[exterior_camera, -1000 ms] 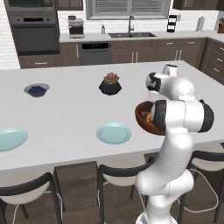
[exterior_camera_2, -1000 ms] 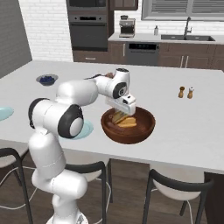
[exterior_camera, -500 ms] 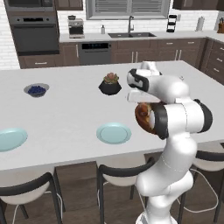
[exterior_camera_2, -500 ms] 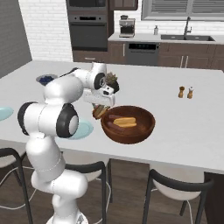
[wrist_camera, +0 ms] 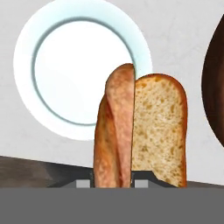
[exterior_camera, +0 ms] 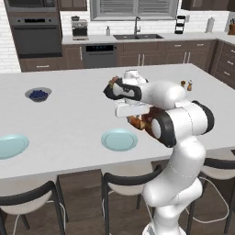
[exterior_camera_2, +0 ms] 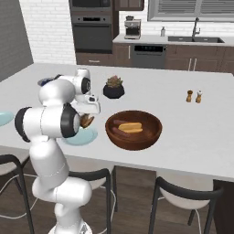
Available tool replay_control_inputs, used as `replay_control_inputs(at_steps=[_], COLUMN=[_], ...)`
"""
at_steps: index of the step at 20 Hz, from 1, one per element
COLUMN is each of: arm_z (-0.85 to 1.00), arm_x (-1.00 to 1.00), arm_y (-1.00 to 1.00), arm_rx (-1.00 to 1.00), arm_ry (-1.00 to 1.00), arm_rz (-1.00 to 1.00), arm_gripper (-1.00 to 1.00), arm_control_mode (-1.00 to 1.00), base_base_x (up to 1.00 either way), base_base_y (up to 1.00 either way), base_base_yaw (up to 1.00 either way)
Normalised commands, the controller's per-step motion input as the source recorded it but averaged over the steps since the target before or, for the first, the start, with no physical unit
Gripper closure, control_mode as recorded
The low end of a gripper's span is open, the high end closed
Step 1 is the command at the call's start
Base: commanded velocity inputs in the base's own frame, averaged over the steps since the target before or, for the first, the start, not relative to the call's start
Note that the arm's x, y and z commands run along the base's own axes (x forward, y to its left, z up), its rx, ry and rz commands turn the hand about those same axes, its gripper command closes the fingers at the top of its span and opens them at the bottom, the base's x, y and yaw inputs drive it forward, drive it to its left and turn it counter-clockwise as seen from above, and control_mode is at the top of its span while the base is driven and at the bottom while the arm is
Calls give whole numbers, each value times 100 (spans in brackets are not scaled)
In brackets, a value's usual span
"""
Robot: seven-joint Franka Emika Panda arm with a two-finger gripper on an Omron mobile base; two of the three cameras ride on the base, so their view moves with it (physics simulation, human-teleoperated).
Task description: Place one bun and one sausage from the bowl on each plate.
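My gripper [exterior_camera_2: 86, 119] is shut on a golden-tan bun [wrist_camera: 144, 131], which hangs from it lengthwise, split side showing. It hovers above the right edge of the nearer pale blue-green plate [wrist_camera: 65, 74], which sits on the island just left of the bowl and also shows at the counter's front [exterior_camera: 119, 139]. The dark wooden bowl [exterior_camera_2: 133, 130] holds another bun [exterior_camera_2: 133, 128] and two sausages [exterior_camera_2: 119, 122]; its rim cuts into the hand view [wrist_camera: 216, 87]. The second plate [exterior_camera: 11, 145] lies far to the left.
A black plant pot [exterior_camera_2: 114, 87] stands behind the plate and bowl. Salt and pepper shakers [exterior_camera_2: 194, 96] are at the back right. A small grey bowl of berries [exterior_camera: 38, 94] sits far left. Stools [exterior_camera_2: 183, 196] line the island's front edge.
The arm has swung left from over the bowl, carrying the bun, and now holds it above the nearer plate. The jaws stayed shut.
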Motion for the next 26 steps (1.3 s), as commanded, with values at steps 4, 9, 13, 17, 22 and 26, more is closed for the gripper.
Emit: replay_control_inputs(at_steps=[4, 9, 13, 17, 22, 26], arm_z=[-49, -50, -62, -52, -8, 0], arm_x=[25, 48, 17, 8, 11, 0], arm_y=[30, 0, 0, 0, 0, 0], arm_rx=[2, 3, 0, 0, 0, 0], arm_ry=[5, 0, 1, 0, 0, 0], arm_rz=[-3, -7, -5, -4, 0, 0], arm_gripper=[100, 100, 100, 100, 100, -100], arm_control_mode=[-100, -100, -100, -100, -100, -100], base_base_x=[0, 0, 0, 0, 0, 0], base_base_y=[0, 0, 0, 0, 0, 0], base_base_yaw=[0, 0, 0, 0, 0, 0])
